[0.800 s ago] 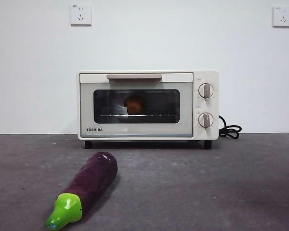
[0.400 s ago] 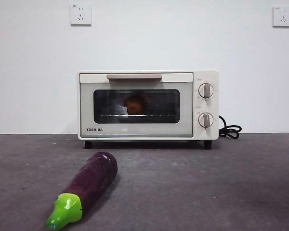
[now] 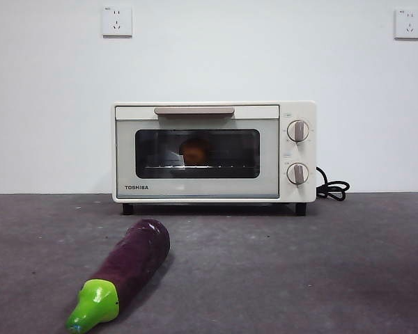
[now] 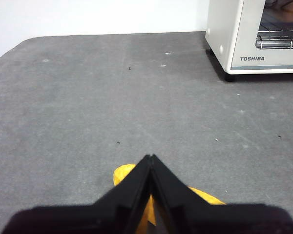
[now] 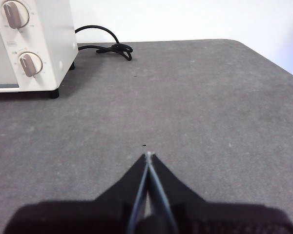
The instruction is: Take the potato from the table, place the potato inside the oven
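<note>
So the counter (image 3: pixel 279 271) is the biggest thing here, dark grey. At its far edge sits the oven (image 3: pixel 214 152), which I'll use as the landmark. Its door is shut, and nothing has moved compared with a second ago or half a second ago. The potato (image 3: pixel 194 150) shows as an orange-brown blob behind the dark glass, sitting on the rack inside the oven, so to me the job looks done.

In front of the oven and off toward its handle side, nearer the camera, lies the purple eggplant (image 3: pixel 129 268), untouched. The black cord (image 3: pixel 332 188) curls just beside the oven's knob side.

Both arms are parked well back from the oven. The left pincer (image 4: pixel 150 158) is pressed together on nothing, and so is the right pincer (image 5: pixel 148 156). A yellow-orange thing (image 4: pixel 124 174) peeks out under the left one; can't tell what it is.
</note>
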